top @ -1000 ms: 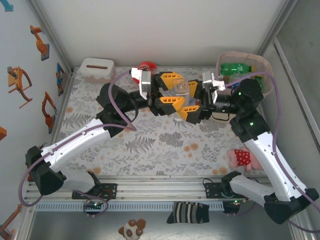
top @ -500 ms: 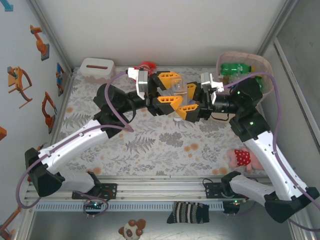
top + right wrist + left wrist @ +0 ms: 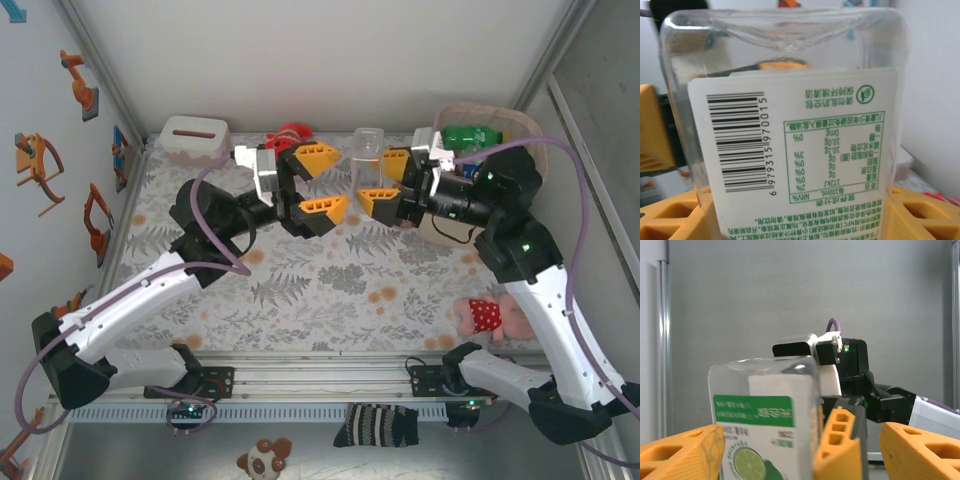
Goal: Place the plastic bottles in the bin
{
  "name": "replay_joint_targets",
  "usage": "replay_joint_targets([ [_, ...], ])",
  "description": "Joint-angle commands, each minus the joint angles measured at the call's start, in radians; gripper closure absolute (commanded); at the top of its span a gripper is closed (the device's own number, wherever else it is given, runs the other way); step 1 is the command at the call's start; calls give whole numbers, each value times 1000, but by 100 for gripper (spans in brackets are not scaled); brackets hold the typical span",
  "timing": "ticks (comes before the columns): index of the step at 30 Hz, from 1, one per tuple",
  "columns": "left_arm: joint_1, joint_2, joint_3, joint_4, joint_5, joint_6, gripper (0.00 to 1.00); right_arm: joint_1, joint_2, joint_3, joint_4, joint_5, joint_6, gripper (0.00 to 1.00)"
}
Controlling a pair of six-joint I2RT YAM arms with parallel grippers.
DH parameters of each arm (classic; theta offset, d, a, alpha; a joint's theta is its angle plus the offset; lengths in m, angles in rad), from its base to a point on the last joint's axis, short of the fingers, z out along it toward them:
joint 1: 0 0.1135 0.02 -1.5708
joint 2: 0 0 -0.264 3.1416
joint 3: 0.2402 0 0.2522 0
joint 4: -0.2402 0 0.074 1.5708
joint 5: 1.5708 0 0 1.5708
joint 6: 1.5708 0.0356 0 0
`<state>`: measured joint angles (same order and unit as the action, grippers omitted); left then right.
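Since half a second ago my left tool (image 3: 336,178) has let go and backed off to the left. Before that, both tools were bunched on the bottle (image 3: 368,146) over the middle of the counter (image 3: 300,285). Its jaws now stand wide open with nothing between them, and there is a clear gap to the bottle. The bottle has gone with the right tool (image 3: 372,180), further back and a little right, and is now near the bin (image 3: 528,150) but not over it.

From overhead I can see that gap, and a green bottle (image 3: 468,136) lying in the bin. The left wrist camera adds the bottle's (image 3: 765,420) front, a green label with a lime on it. My own orange fingers (image 3: 680,457) sit apart at the bottom corners, and one of the right tool's fingers (image 3: 840,450) is pressed against the bottle's side. The right wrist camera alone gives the back label, with its barcode and nutrition table, upside down on the clear bottle (image 3: 790,65).

The right tool is closed on the bottle, its fingers (image 3: 925,212) on either side of the lower part.
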<state>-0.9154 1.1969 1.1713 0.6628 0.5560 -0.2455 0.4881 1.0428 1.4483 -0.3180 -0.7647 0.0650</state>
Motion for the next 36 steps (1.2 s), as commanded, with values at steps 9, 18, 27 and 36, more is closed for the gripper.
replay_joint_targets([
  [9, 7, -73, -63, -79, -82, 73, 20, -158, 127, 278, -380, 451, -60, 46],
  [18, 10, -94, -87, -101, -94, 80, 19, -440, 298, 431, -538, 479, 50, 48],
  [27, 15, -112, -102, -111, -105, 83, 19, -580, 554, 638, -737, 446, 166, 53],
  [36, 16, -114, -119, -121, -128, 70, 19, -592, 711, 679, -827, 452, 155, 54],
])
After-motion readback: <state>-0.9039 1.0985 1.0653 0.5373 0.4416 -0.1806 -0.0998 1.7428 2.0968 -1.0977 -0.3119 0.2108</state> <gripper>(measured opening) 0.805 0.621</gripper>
